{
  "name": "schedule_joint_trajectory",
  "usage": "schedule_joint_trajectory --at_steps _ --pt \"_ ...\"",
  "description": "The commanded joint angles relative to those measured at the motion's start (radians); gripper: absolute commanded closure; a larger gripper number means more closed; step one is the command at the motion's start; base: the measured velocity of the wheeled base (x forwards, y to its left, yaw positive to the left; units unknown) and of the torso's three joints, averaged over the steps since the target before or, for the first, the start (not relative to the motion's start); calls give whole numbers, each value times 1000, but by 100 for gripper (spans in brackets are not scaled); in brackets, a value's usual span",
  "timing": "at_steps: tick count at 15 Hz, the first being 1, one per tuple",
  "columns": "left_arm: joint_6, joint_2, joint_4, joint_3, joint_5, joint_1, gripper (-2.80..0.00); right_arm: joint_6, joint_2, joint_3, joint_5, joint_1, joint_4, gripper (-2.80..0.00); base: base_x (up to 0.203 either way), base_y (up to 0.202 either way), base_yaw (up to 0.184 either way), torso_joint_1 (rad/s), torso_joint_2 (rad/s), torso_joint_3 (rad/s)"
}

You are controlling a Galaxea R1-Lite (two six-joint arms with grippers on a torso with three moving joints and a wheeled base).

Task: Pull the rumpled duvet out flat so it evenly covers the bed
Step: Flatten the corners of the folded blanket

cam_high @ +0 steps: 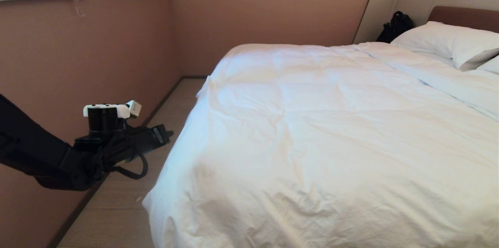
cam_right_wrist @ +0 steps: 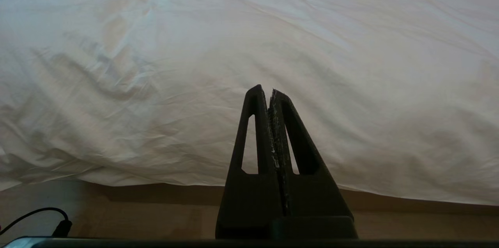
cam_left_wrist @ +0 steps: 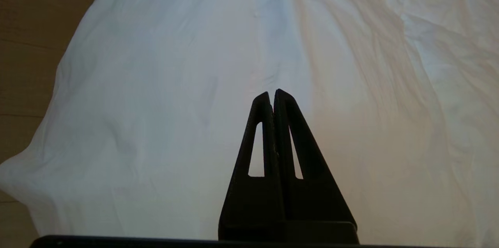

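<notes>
The white puffy duvet (cam_high: 327, 131) lies spread over the bed (cam_high: 464, 16), hanging over the near left corner down to the floor, with light wrinkles. My left gripper (cam_high: 165, 135) hovers over the floor strip left of the bed, apart from the duvet, shut and empty. In the left wrist view the shut left gripper (cam_left_wrist: 273, 93) points at the duvet's hanging side (cam_left_wrist: 175, 103). My right gripper (cam_right_wrist: 269, 90) is shut and empty, facing the duvet's foot edge (cam_right_wrist: 249, 64) from a distance; it does not show in the head view.
A pink wall (cam_high: 78, 64) runs close along the left, leaving a narrow wooden floor strip (cam_high: 117, 209). White pillows (cam_high: 444, 41) lie at the headboard, with a black bag (cam_high: 395, 25) beside them. A black cable (cam_right_wrist: 35, 217) lies on the floor near the right arm.
</notes>
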Motion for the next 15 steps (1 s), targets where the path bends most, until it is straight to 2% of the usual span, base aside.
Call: schedule_joint_trajectory --at_steps 1,3,7,13,14,15 --pt "11 -2 -3 13 -2 -15 0 0 -1 0 1 1 0 0 0 0 0 0 0 0" --pt "34 1 23 17 -2 -31 0 0 -1 0 1 1 0 0 0 0 0 0 0 0" --pt "38 25 18 24 -2 -61 0 0 -1 0 1 1 -2 0 0 0 0 0 0 0" --pt "45 80 15 0 0 -63 0 0 -1 0 1 1 0 0 0 0 0 0 0 0" --pt "52 117 14 -9 3 -63 -280 0 -1 0 1 1 0 0 0 0 0 0 0 0" --pt "59 145 13 -23 7 -62 -280 0 -1 0 1 1 0 0 0 0 0 0 0 0"
